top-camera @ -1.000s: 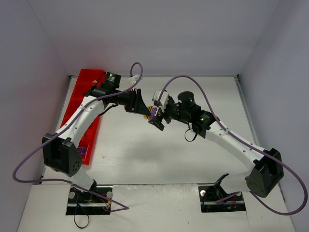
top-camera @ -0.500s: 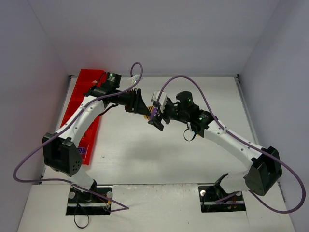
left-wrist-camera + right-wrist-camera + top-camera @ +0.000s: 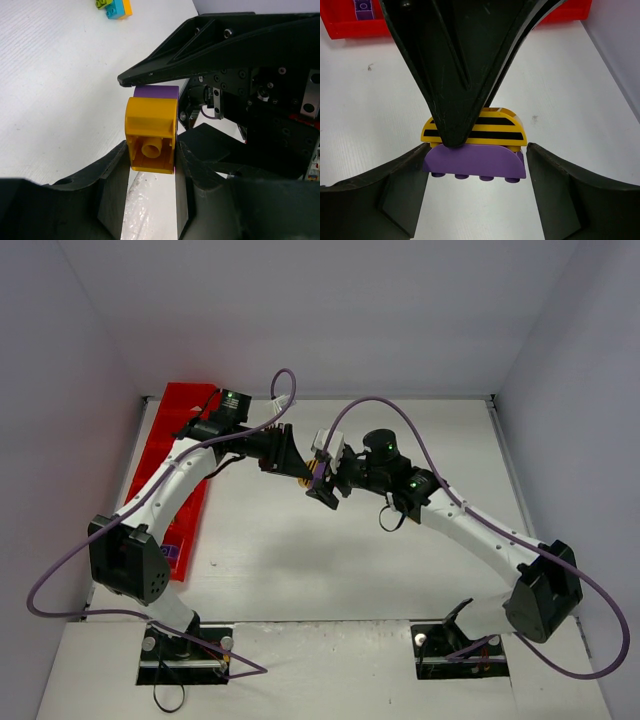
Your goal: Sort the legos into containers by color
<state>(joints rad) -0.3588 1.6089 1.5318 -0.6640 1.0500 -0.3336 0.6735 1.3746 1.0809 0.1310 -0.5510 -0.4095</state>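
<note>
The red tray (image 3: 160, 430) lies along the left edge of the table (image 3: 300, 560). Right of it, over the middle of the table, the left gripper (image 3: 150, 157) is clamped narrowly on a yellow brick (image 3: 150, 127) that is stuck to a purple brick (image 3: 475, 166). The right gripper (image 3: 476, 150) straddles the purple brick's ends with its jaws close in. Whether they press it I cannot tell.

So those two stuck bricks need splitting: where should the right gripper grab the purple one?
Take the purple brick by its two short ends, coming from opposite the left gripper. That gripper clamps the yellow brick, so only the purple half is free, and the right gripper straddles its ends.
</note>
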